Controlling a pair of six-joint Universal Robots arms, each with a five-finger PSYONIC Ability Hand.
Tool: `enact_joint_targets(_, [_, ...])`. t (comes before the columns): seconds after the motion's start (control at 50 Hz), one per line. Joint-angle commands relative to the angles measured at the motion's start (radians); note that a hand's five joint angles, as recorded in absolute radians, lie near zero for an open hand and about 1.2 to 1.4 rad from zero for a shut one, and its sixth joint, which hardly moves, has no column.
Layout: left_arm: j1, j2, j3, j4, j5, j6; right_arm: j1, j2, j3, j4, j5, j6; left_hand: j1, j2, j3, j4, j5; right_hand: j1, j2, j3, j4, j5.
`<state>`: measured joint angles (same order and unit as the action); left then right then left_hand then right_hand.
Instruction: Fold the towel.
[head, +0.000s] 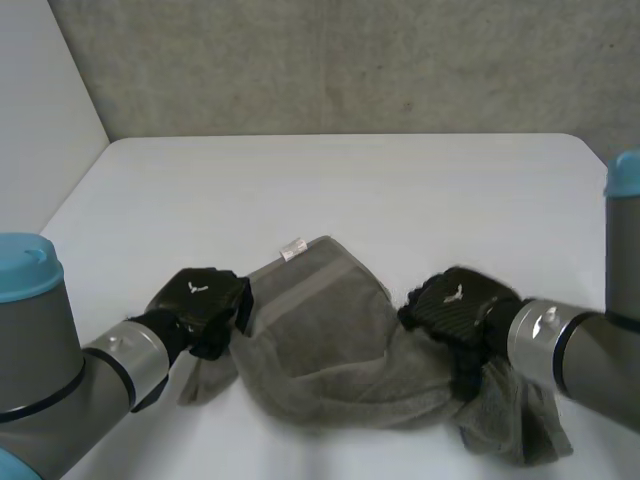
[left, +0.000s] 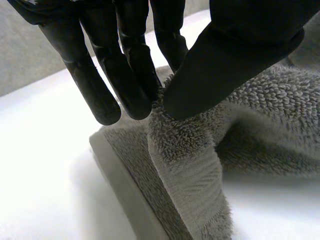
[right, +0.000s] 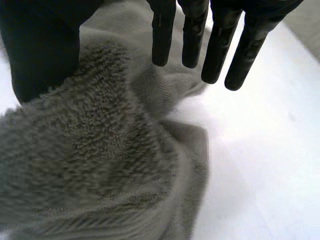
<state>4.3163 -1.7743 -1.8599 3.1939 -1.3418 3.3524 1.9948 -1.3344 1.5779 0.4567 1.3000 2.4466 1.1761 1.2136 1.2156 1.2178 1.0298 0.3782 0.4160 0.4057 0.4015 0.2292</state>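
On the table (head: 400, 190), towel (head: 320, 345) lies sideways, left robot hand (head: 200, 300) pinching it, right robot hand (head: 455, 305) loose.

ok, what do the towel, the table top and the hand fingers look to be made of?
Towel: grey terry, probably cotton, going by the looped pile and the flat woven hem band.
Table: smooth matte white, likely laminate or painted board; cannot tell which.
Left hand: black, smooth, slightly glossy fingers, plastic or rubber by the sheen.
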Motion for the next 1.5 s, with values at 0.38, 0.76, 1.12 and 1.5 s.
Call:
enact_joint_targets(0.38, [0.002,0.265,-0.188,-0.051,0.0,0.139,-0.086,0.28,-0.462,0.276,-0.191,0.287,0.22,0.183,0.181,0.178,0.192,0.065,0.027,0.037,0.042,0.039])
enact_joint_targets(0.76, [0.005,0.246,-0.203,-0.048,0.001,0.143,-0.14,0.357,-0.647,0.366,-0.228,0.35,0.22,0.183,0.181,0.178,0.192,0.059,0.021,0.032,0.036,0.034])
enact_joint_targets(1.12, [0.026,0.249,-0.191,-0.043,-0.002,0.197,-0.137,0.399,-0.48,0.364,-0.206,0.287,0.22,0.183,0.181,0.178,0.192,0.044,0.007,0.017,0.021,0.019])
enact_joint_targets(1.5, [0.077,0.141,-0.113,0.063,0.003,0.199,-0.136,0.31,-0.283,0.275,-0.2,0.19,0.22,0.183,0.181,0.178,0.192,1.018,0.98,0.99,0.994,0.992])
